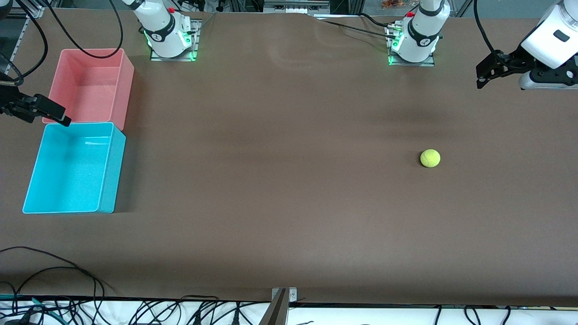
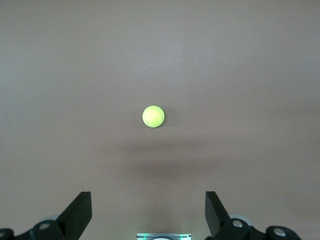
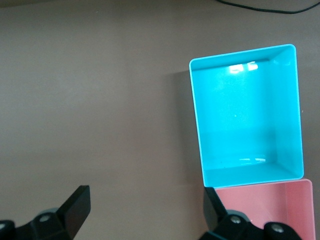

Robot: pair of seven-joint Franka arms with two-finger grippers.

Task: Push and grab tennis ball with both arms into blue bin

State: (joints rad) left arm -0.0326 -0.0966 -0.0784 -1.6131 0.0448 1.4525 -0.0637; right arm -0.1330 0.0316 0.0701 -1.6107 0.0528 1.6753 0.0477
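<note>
The tennis ball (image 1: 430, 158) lies alone on the brown table (image 1: 280, 180), toward the left arm's end and well apart from the blue bin (image 1: 72, 169). The left gripper (image 1: 483, 74) hangs in the air above the table beside the ball, jaws wide apart and holding nothing. The right gripper (image 1: 61, 118) hovers over the bare table beside the blue bin and the pink bin (image 1: 92, 85), its 2 fingers (image 3: 75, 207) also spread apart.

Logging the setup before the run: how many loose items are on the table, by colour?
Cyan rectangular plastic bin: 1
Pink rectangular plastic bin: 1
Yellow-green fuzzy tennis ball: 1
Total: 3
</note>
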